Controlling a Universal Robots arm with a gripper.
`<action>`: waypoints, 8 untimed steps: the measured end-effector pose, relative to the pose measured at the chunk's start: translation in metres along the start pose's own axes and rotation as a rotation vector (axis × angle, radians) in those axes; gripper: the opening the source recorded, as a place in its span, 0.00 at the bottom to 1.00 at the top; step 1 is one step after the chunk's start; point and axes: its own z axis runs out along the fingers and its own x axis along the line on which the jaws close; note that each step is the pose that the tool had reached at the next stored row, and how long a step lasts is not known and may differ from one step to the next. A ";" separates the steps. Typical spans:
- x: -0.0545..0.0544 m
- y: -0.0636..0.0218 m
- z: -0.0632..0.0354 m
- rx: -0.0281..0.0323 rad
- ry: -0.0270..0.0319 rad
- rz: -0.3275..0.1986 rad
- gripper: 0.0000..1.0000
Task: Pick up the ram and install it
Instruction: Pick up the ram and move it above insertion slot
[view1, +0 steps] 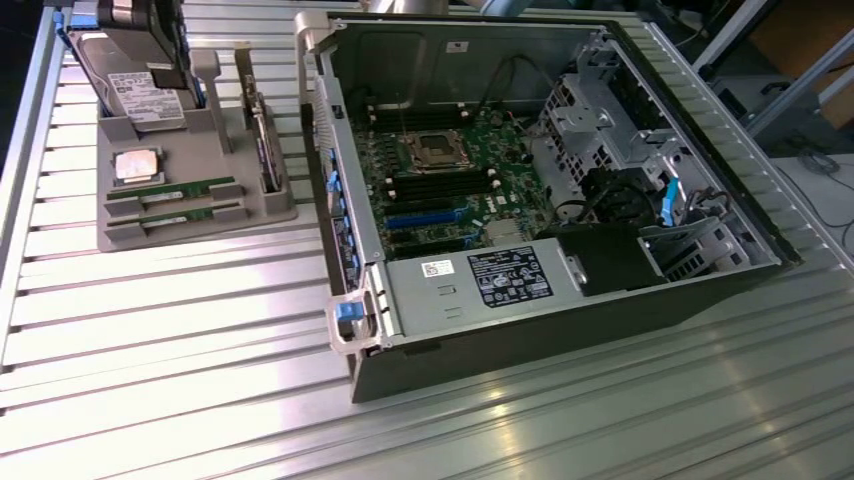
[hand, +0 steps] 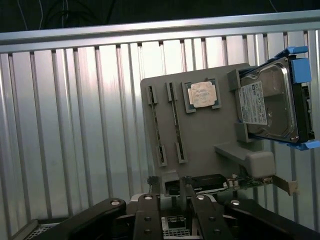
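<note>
**Hovering empty over the parts tray, pick-up not yet made**

The robot's hand (hand: 168, 182) hangs released, its fingers (hand: 150, 187) parted with nothing between them. It sits over the side of the grey parts tray (hand: 212, 132) where the expansion card (hand: 250, 181) stands on edge. The ram (hand: 157, 127) rests in its tray slot, untouched and apart from the hand, just beside a second stick (hand: 176, 122) of the same kind. Which of the pair is meant cannot be told. A processor chip (hand: 202, 94) and a hard drive (hand: 267, 97) share the tray.

On the ribbed metal desk (view1: 200, 350), the open computer case (view1: 534, 340) lies to the exterior view's right of the tray, motherboard (view1: 447, 200) exposed.

The step in hand looks like the approach to the pick-up, with installation untouched. A grasp would likely call for squaring the fingers across the thin board without catching its neighbour.

From the wrist, both sticks are seen edge-on, so chips and label are hidden. The base of the hand is cut off by the frame. The memory slots on the motherboard look empty.
</note>
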 end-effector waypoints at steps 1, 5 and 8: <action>0.000 0.0000 0.0000 0.0000 0.0000 0.000 0.30; 0.000 0.0000 0.0016 0.0000 0.0000 0.000 0.30; 0.000 -0.0001 0.0048 0.0000 0.0000 0.000 0.30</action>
